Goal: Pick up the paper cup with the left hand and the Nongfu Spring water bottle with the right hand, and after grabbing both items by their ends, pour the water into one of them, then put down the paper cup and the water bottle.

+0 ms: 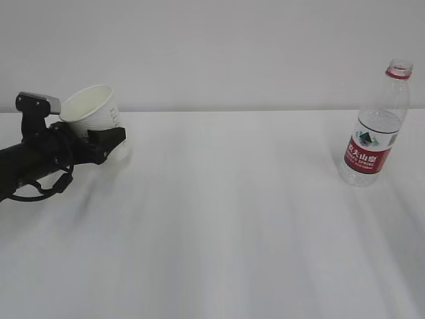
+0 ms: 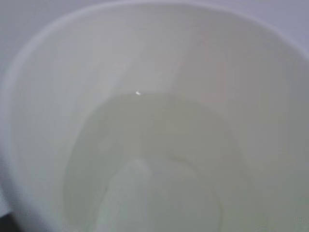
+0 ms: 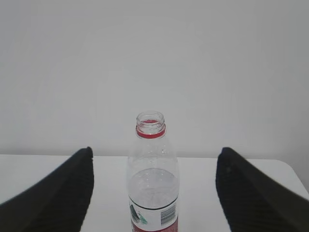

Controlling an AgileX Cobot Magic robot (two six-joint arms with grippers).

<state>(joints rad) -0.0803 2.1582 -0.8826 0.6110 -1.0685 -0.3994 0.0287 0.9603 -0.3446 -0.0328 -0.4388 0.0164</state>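
At the left edge of the exterior view the left hand [image 1: 99, 143], a black arm with a grey-topped block and a loop of cable, has its pincer closed around the lower part of the paper cup [image 1: 95, 113]; the cup is tilted, its mouth turned up and toward the left, its cream inside showing, and whether its base touches the white desk [image 1: 226, 226] cannot be told; in the left wrist view the cup's pale interior [image 2: 154, 121] fills almost the whole picture, and whether any liquid lies in it cannot be told; the Nongfu Spring water bottle [image 1: 375, 129] stands upright and uncapped at the far right of the desk, well apart from the cup, with the water [image 3: 153, 189] reaching partway up its clear body above the red label; in the right wrist view the right hand [image 3: 154, 193] shows its two black fingers spread wide, one on either side of the bottle [image 3: 152, 183] and touching nothing, the pincer open and holding nothing.
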